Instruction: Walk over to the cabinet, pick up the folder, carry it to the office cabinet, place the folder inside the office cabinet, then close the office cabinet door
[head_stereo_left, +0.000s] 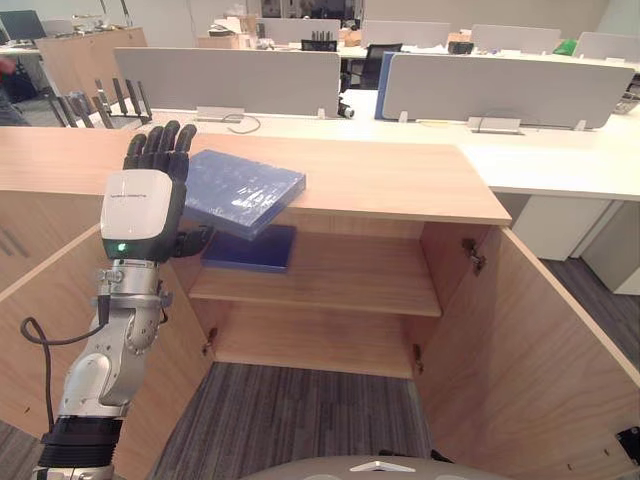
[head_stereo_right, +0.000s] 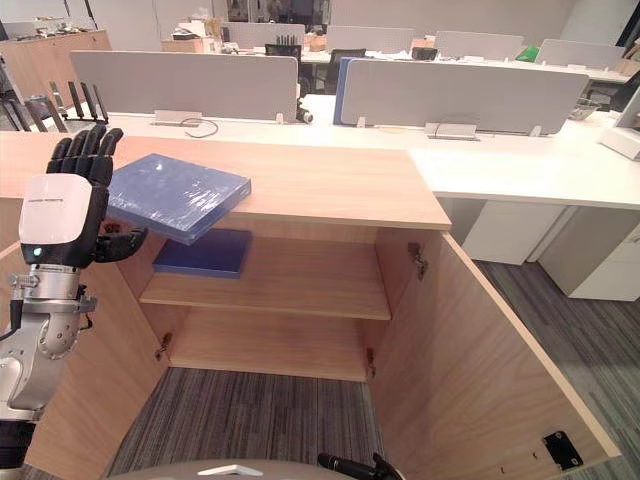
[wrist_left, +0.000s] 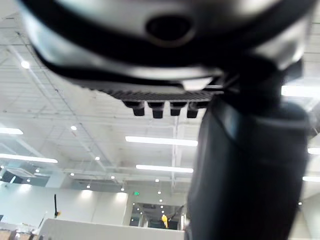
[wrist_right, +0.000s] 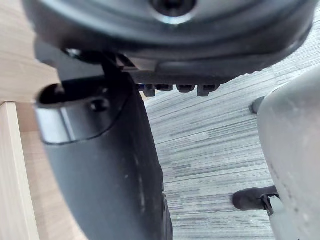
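I find the folder overhanging the front edge of the cabinet top, my left hand beside it with fingers straight, clasping nothing, thumb beneath; a careless nudge could tip it floorward.

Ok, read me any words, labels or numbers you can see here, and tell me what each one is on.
On the back of the left robot hand: a line of small grey print, too small to read.
On the blue folder: no label or writing visible.
Nothing else is readable.
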